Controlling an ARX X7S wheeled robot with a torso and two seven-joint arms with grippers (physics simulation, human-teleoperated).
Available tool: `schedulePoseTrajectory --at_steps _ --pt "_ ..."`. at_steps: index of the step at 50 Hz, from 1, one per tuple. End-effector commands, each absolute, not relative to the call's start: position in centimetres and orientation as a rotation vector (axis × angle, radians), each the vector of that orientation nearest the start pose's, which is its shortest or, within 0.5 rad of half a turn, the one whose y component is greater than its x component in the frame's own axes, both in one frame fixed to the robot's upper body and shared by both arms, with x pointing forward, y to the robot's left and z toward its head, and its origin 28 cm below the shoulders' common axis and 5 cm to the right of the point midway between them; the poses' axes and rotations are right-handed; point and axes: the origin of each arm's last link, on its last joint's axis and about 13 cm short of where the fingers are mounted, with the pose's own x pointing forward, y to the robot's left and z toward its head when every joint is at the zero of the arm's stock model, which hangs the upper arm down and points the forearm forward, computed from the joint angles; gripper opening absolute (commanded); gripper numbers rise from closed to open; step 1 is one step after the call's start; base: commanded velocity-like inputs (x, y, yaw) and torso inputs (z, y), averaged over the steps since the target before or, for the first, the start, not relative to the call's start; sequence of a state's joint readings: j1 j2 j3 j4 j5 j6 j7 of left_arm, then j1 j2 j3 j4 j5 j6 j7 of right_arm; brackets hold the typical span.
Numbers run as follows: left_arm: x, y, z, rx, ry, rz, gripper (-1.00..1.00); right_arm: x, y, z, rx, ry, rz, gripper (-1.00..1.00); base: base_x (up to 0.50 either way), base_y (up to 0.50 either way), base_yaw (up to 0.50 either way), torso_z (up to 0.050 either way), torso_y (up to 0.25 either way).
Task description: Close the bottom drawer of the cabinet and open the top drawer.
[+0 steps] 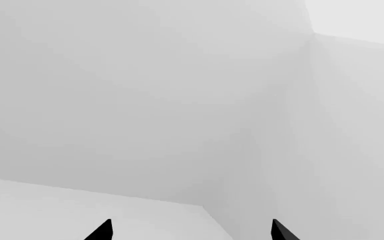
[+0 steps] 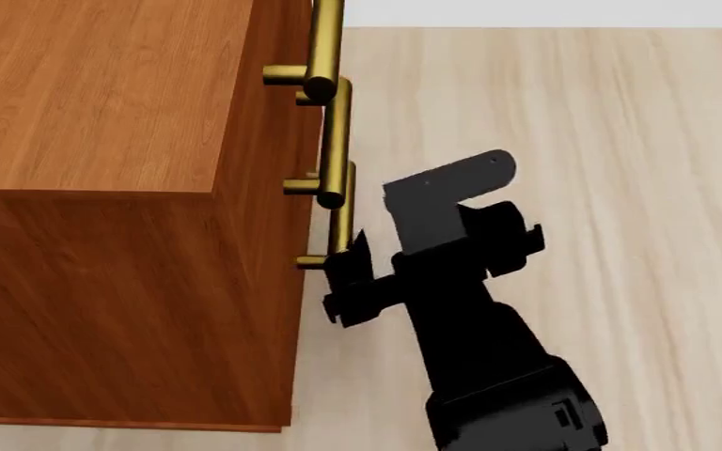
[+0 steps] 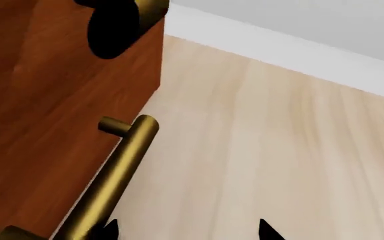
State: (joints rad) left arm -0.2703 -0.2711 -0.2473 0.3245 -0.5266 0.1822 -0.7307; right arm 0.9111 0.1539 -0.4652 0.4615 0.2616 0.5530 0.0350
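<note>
The right claw, fingers spread and empty, sits just beside the bottom drawer handle of the cabinet, bar running lengthwise past its fingertips; top drawer lies beyond.

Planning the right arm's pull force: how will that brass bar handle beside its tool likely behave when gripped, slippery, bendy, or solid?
The brass bar handle looks smooth and glossy, so the right tool may slip along it. It appears rigid: a thick round bar on short posts set into the cabinet front. It probably won't flex, so a pull should pass straight to its drawer.
</note>
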Motion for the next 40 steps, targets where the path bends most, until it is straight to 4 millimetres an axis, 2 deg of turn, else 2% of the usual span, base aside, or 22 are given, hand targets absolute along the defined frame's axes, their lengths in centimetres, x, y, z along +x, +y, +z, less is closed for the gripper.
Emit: schedulePoseTrajectory --at_steps 1,11,13,16,21,25,33,40 --pt "24.1 30.0 17.6 -0.522 -0.729 0.773 1.00 32.8 -9.9 15.7 -0.122 0.129 0.198 1.00 0.00 0.00 0.00 0.000 0.000" --pt "24.2 29.9 17.6 -0.515 -0.726 0.770 1.00 28.2 -12.3 17.3 -0.029 0.051 0.109 1.00 0.00 0.00 0.00 0.000 0.000" --pt "24.2 29.9 17.5 -0.514 -0.725 0.770 1.00 27.1 -12.5 17.6 0.061 0.054 0.114 1.00 0.00 0.00 0.00 0.000 0.000" --pt "24.2 29.9 17.6 -0.511 -0.724 0.769 1.00 26.1 -12.6 17.9 0.106 0.037 0.125 1.00 0.00 0.00 0.00 0.000 0.000" --pt "24.2 29.9 17.6 -0.507 -0.723 0.770 1.00 24.4 -12.5 19.6 0.396 0.060 0.253 1.00 0.00 0.00 0.00 0.000 0.000" --pt "24.2 29.9 17.6 -0.508 -0.723 0.771 1.00 23.5 -13.0 21.3 0.649 0.066 0.350 1.00 0.00 0.00 0.00 0.000 0.000" --pt "24.2 29.9 17.6 -0.504 -0.724 0.770 1.00 22.5 -13.8 24.2 0.921 0.041 0.443 1.00 0.00 0.00 0.00 0.000 0.000" --pt "24.2 29.8 17.7 -0.503 -0.725 0.772 1.00 22.6 -14.3 26.4 1.017 0.050 0.501 1.00 0.00 0.00 0.00 0.000 0.000"
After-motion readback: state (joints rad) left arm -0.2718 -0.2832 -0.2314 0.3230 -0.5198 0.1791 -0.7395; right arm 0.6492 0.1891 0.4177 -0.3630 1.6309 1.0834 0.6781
